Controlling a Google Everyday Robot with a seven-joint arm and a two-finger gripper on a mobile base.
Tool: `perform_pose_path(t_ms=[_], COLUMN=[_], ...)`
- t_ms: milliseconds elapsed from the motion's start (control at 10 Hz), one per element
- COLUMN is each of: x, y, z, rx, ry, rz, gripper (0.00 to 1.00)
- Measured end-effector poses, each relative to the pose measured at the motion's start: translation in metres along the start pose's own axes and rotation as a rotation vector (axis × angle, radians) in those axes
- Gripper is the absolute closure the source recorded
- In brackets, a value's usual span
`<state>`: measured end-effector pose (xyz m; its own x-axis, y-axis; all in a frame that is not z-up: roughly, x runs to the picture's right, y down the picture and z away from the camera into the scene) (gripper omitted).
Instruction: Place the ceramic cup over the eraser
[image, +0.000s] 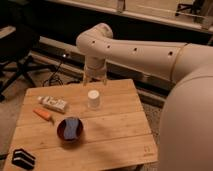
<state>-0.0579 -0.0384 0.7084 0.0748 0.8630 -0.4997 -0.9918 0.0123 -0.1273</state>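
The robot's pale arm (145, 52) reaches in from the right and bends down at the far edge of a wooden table (117, 135). Its gripper (95, 80) hangs over that far edge, pointing down, with its two fingers spread apart and nothing between them. It is just beyond and above the cup, not touching it.

The cup (93, 99) is small, white and plain. It stands upright on the far middle part of the table, free of the other things.

The eraser (22, 158) is a small black block with thin pale lines along its edges. It lies at the near left corner of the table, well apart from the cup and the gripper.

Between them sit three other things. A white bottle with a label lies to the left of the cup. An orange toy carrot lies just nearer than the bottle, close beside it. A dark red-brown bowl (70, 129) with something blue inside stands nearer than the cup and a little to its left, to the right of the carrot.

On the floor at the far left stands a dark office chair (20, 55).
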Motion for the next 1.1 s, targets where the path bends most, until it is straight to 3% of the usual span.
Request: perform_pose_path(t_ms=[200,400,500,800,1000,1100], x=[-0.026,-0.043,-0.047,-0.032,-0.018,-0.014], y=[0.013,0.021,0.023,0.02,0.011,0.008], z=[0.026,0.045,0.057,0.094,0.118,0.129], rx=[-0.036,-0.029,-0.005,0.077,0.098,0.086], ry=[0.0,-0.001,0.008,0.082,0.129,0.143], rz=[0.038,0.049,0.047,0.04,0.052,0.066], gripper=[0.34,0.34,0.34,0.34,0.34,0.34])
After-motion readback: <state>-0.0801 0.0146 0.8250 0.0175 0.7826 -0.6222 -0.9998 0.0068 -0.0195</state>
